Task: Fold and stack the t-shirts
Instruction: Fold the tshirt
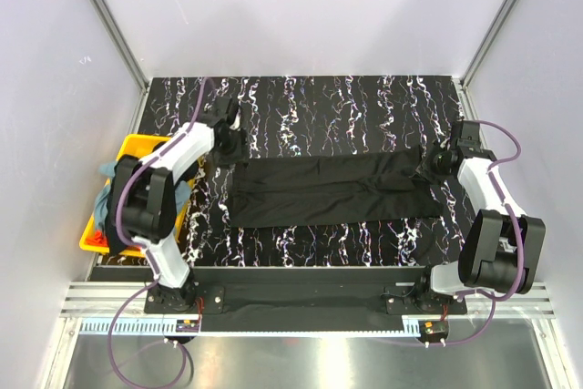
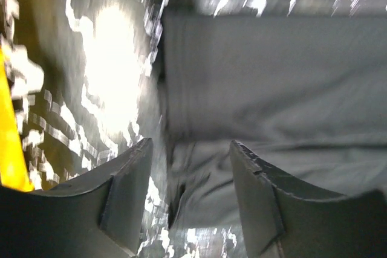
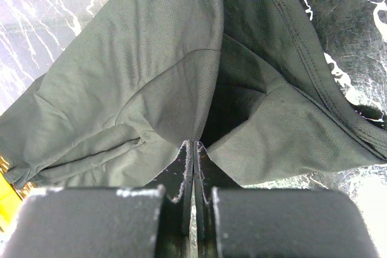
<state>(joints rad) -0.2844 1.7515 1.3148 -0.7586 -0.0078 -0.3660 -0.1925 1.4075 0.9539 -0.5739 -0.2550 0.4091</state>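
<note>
Firstly, nearest the camera, two arm bases are bolted at the table's front edge. Just beyond them on the left sits one yellow plastic bin [image 1: 137, 145] holding grey-blue cloth [image 1: 107, 172]. How many garments lie in it cannot be told. At mid-table one plain black cloth t-shirt [image 1: 332, 190] lies as a long band, doubled lengthwise, running left to right across the black, white-veined marble-pattern tabletop [image 1: 319, 102].

Right gripper [image 3: 193, 144]: fingers pressed together, pinching a gathered fold at the band's right end, with cloth draping off either side of the tips.

Left gripper [image 2: 190, 146]: fingers spread with nothing between them, poised over the band's left end, the shirt's edge and bare tabletop both beneath. That view is blurred, so contact with the cloth cannot be confirmed.

Judgement: only one end is secured.
- **Risk one:** if the right arm carries its end over while the left end is unheld, the whole band may drag instead of folding.
- **Risk two:** the right grip takes a thin bite at the very fingertips, and tension could pull it free.
- **Risk three:** the left fingers straddle the hem, so closing there may catch one layer only, or miss, and the doubled layers would splay.

Count: two arms, two grippers, one shirt laid out, one bin.
</note>
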